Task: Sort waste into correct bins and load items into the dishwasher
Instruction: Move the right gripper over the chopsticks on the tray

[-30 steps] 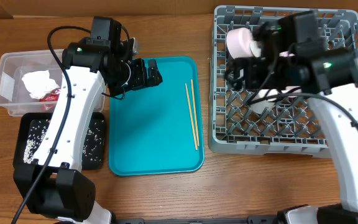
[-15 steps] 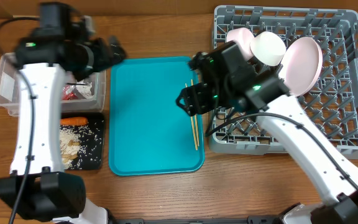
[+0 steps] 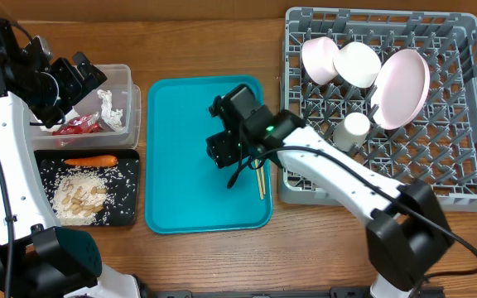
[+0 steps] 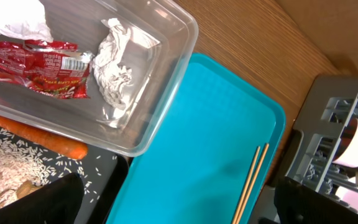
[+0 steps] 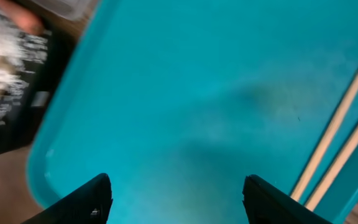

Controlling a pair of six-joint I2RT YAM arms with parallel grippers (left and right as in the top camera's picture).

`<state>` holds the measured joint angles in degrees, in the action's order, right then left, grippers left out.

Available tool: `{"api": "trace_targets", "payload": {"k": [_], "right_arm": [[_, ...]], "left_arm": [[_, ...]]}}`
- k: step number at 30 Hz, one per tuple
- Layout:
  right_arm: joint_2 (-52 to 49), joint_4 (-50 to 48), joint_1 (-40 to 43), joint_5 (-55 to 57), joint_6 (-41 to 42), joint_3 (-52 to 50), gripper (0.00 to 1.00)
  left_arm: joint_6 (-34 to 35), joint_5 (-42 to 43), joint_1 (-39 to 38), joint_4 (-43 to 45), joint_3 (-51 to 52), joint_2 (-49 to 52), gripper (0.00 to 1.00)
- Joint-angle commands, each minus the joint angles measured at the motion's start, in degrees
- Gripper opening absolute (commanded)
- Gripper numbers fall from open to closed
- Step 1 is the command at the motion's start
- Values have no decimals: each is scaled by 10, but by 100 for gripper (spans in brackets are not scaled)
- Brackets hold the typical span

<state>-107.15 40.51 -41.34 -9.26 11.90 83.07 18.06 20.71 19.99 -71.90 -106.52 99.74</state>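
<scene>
Both grippers empty around the teal rectangular plastic serving tray.
Left of the tray, the left gripper hangs wide open over the clear rectangular plastic tub, which holds the red snack wrapper and crumpled white tissue. Over the tray's middle, the right gripper has its jaws apart, gripping nothing. The thin wooden chopsticks lie on the tray by its right edge, and the large square grey plastic dish rack stands just right of the tray.

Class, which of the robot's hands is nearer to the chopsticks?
Right. The right hand hovers over the teal tray beside the chopsticks; the left hand is over the clear tub, beyond the tray.
</scene>
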Motion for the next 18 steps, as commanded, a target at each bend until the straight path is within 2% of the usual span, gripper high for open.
{"api": "trace_targets", "payload": {"k": [1, 5, 13, 18], "right_arm": [[-3, -4, -2, 70, 32, -3, 70], [-3, 3, -2, 114, 32, -3, 70], [-3, 29, -2, 118, 32, -4, 69], [-3, 25, -2, 118, 32, -4, 60]], "left_arm": [[8, -4, -1, -1, -12, -11, 100], [8, -4, -1, -1, -12, -11, 100], [8, -4, -1, -1, -12, -11, 100], [8, -4, -1, -1, -12, -11, 100]]}}
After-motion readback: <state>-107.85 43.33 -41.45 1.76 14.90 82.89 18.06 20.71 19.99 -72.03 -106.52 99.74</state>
